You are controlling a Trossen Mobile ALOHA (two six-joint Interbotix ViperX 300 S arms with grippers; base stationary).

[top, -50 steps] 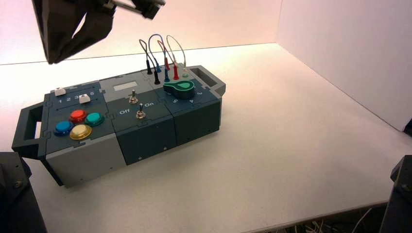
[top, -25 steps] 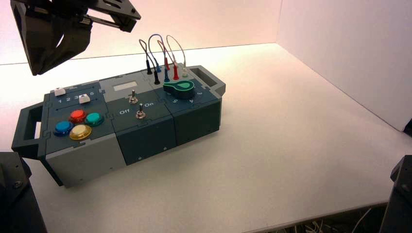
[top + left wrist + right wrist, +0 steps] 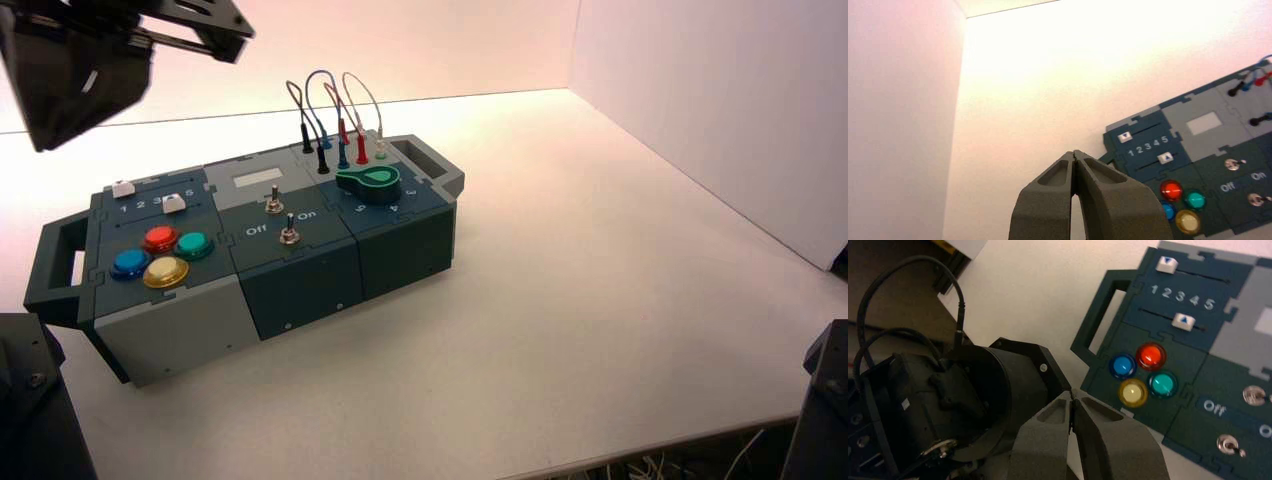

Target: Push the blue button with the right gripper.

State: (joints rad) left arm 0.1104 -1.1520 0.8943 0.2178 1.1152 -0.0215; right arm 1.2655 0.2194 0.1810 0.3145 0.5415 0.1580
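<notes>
The blue button (image 3: 130,262) sits at the left end of the box top, in a cluster with a red, a teal and a yellow button. In the right wrist view the blue button (image 3: 1122,366) lies beyond and to one side of my right gripper (image 3: 1072,399), which is shut and empty and touches nothing. In the high view the right gripper (image 3: 42,145) hangs high at the upper left, well above the box. My left gripper (image 3: 1074,152) is shut and empty, with the blue button (image 3: 1168,211) partly hidden behind one finger.
The box (image 3: 300,290) stands turned on the white table, with a handle (image 3: 55,270) at its left end. It carries two sliders, two toggle switches (image 3: 288,235), a green knob (image 3: 370,183) and plugged wires (image 3: 330,120). The left arm (image 3: 30,400) is raised over the table. A white wall stands on the right.
The right gripper has moved left across the top of the high view, still shut. The left arm has moved too; the box has not moved.
</notes>
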